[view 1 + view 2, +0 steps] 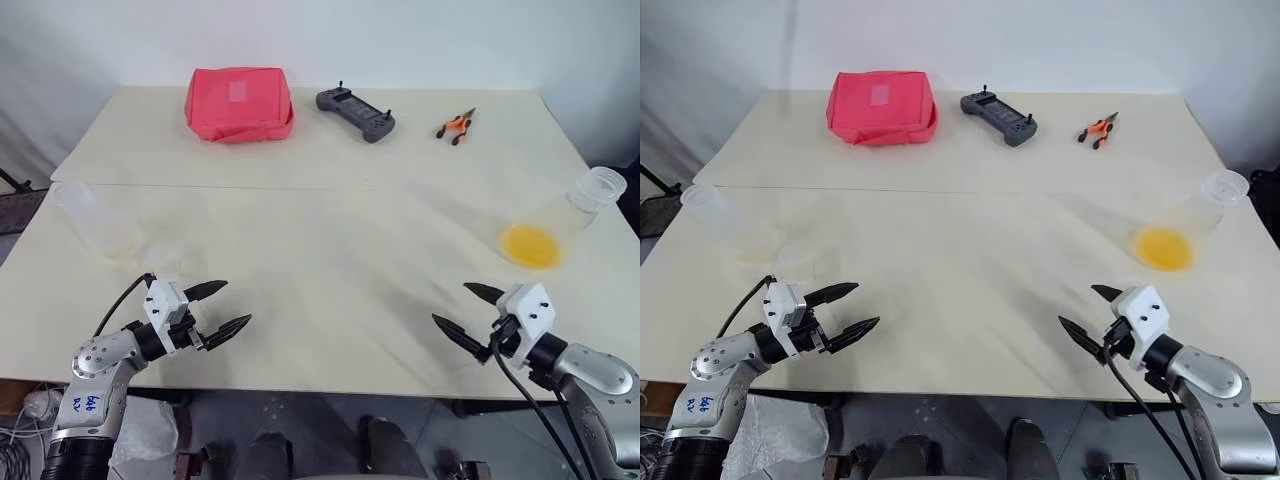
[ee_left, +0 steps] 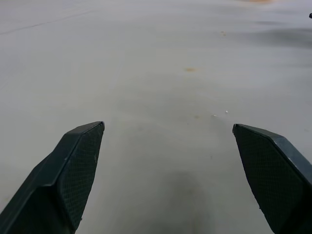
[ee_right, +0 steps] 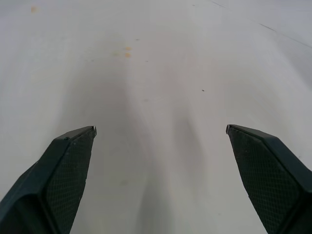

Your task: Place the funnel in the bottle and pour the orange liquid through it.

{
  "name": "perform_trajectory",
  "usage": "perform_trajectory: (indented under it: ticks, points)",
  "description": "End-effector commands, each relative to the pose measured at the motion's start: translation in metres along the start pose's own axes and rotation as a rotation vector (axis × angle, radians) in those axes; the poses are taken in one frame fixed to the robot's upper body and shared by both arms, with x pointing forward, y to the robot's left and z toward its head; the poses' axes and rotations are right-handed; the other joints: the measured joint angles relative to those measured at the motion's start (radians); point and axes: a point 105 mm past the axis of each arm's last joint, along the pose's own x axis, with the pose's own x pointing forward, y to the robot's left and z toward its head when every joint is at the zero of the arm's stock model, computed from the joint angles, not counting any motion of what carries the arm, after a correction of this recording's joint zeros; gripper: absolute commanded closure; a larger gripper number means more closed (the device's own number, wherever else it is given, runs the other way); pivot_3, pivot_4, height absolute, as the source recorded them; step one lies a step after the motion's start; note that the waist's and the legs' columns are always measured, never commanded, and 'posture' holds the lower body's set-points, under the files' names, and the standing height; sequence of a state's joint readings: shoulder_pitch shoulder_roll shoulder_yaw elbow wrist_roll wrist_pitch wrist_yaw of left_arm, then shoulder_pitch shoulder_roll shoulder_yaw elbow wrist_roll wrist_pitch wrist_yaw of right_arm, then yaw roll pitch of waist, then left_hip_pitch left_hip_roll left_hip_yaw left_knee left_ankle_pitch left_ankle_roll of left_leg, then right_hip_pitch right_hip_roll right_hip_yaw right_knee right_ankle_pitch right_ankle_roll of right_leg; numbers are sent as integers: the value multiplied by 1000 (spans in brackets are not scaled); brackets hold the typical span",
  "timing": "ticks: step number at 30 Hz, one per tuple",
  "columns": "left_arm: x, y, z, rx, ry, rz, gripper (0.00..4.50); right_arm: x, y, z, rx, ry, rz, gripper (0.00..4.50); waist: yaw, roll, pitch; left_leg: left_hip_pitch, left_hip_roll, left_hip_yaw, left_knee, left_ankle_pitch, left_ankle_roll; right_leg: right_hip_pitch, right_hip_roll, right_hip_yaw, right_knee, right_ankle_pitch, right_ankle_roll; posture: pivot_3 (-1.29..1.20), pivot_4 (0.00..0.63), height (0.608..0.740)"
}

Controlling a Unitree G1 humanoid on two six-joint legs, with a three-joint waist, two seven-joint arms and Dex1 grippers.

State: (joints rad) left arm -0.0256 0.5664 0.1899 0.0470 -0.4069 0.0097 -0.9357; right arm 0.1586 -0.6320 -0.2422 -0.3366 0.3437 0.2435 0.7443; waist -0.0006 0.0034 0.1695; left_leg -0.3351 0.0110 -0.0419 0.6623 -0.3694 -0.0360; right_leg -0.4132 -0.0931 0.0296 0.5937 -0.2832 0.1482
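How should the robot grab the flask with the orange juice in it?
Probably by the narrow neck, below the ribbed rim, of the flask with orange liquid. It stands upright, so the open right gripper, which is nearest, could come in from the near side and close across the neck.

The bottle [image 1: 95,222] stands beyond the left gripper's fingers [image 1: 222,307]; the flask with the orange liquid [image 1: 530,246] stands beyond the right gripper's fingers [image 1: 468,312], on the table [image 1: 330,250].

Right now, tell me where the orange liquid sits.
The orange liquid pools inside a clear flask on the table's right side, beyond the open right gripper, nearer than the orange-handled pliers.
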Motion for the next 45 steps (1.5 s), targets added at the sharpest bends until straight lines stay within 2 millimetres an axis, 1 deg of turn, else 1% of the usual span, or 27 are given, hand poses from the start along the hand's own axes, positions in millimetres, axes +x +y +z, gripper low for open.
perform_trajectory:
  ticks: [1, 3, 6, 10, 12, 15, 20, 21, 24, 27, 30, 32, 34, 36, 38, 39, 42, 45]
  points:
    - [2, 6, 15, 55, -42, 27, 0, 0, 3, 13, -26, -35, 18, 19, 0, 0, 0, 0, 0, 0, 0, 0, 0, 0, 0, 0, 0, 0, 0, 0, 150, 740]
    - [3, 9, 15, 41, -43, 54, 0, 0, 4, 13, -25, -34, 21, 19, 0, 0, 0, 0, 0, 0, 0, 0, 0, 0, 0, 0, 0, 0, 0, 0, 150, 740]
    - [7, 8, 19, 8, -56, 70, 0, 3, 8, 15, -23, -36, 42, 19, 0, 0, 0, 0, 0, 0, 0, 0, 0, 0, 0, 0, 0, 0, 0, 0, 150, 740]
    - [8, 1, 29, 2, -98, 67, 0, 12, 10, 19, -23, -54, 77, 19, -3, 0, 0, 0, 0, 0, 0, 1, -2, 0, 0, 0, 1, 0, 0, 0, 150, 740]
    - [5, 1, 36, 16, -125, 90, 0, 16, 11, 23, -20, -67, 99, 19, -3, 0, 0, 0, 0, 0, 0, 1, -3, 0, 0, 0, 1, 0, 0, 0, 150, 740]
    - [-11, 5, 46, 28, -154, 197, 0, 25, 12, 30, -14, -91, 148, 19, -6, -1, 1, 0, 1, 0, 0, 2, -3, -1, 0, 0, 1, 0, 0, 0, 150, 740]
    - [-55, 7, 52, 4, -164, 405, 0, 34, 14, 40, -4, -142, 249, 19, -3, -2, 1, 0, 1, 0, 0, 1, -3, -1, 0, 0, 0, 0, 0, 0, 150, 740]
    - [-66, 7, 52, -3, -155, 452, 0, 37, 14, 44, -3, -153, 276, 19, -3, -3, 2, 0, 1, 0, 0, 1, -3, -1, 0, 0, 0, 0, 0, 0, 150, 740]
    - [-90, 8, 51, -26, -142, 589, 0, 45, 11, 53, -2, -185, 319, 19, -1, -5, 3, 0, 1, 0, 1, 1, -3, 0, -1, 0, 0, 0, 0, 0, 150, 740]
    - [-111, 23, 58, -68, -199, 799, 0, 56, 8, 62, -14, -217, 341, 19, 3, -6, 3, 0, 0, 0, 2, -1, 0, 0, -1, 0, 0, 0, 0, 0, 150, 740]
    - [-121, 36, 60, -116, -228, 927, 0, 62, 10, 69, -15, -241, 368, 19, 3, -6, 3, 0, 0, -1, 2, 0, 0, 0, -1, 0, 1, 0, 0, 0, 150, 740]
    - [-125, 51, 58, -131, -224, 995, 0, 65, 13, 75, -15, -263, 389, 19, 3, -6, 3, 0, 0, -1, 2, 1, -4, 0, -1, -1, 1, 0, 0, 0, 150, 740]
    - [-125, 63, 55, -123, -198, 1019, 0, 66, 16, 80, -19, -277, 399, 19, 1, -6, 3, 0, 0, -1, 2, 1, -4, 0, -1, -1, 1, 0, 1, 0, 150, 740]
    - [-120, 74, 52, -107, -156, 1012, 0, 66, 18, 84, -18, -289, 399, 19, -1, -6, 3, 0, 0, -1, 2, 2, -4, 0, 0, -1, 2, 0, 1, 0, 150, 740]
    - [-115, 84, 53, -93, -142, 1011, 0, 65, 19, 86, -16, -297, 393, 19, -1, -6, 3, 0, 0, 0, 2, 2, -4, 0, 0, -1, 1, 0, 1, 0, 150, 740]
    - [-114, 93, 54, -89, -136, 1028, 0, 65, 20, 86, -16, -297, 393, 19, -1, -6, 3, -1, 0, 0, 2, 2, -4, 0, 0, -1, 2, 0, 1, 0, 150, 740]
    - [-118, 117, 55, -81, -133, 1089, 0, 63, 23, 85, -16, -295, 393, 19, -1, -6, 3, -1, 0, 0, 2, 2, -5, -1, 0, -1, 4, 1, 1, 0, 150, 740]
    - [-114, 132, 60, -70, -146, 1094, 0, 61, 24, 86, -16, -296, 391, 19, -1, -6, 3, -1, 0, 0, 2, 2, -5, -1, 0, -1, 6, 1, 1, 0, 150, 740]
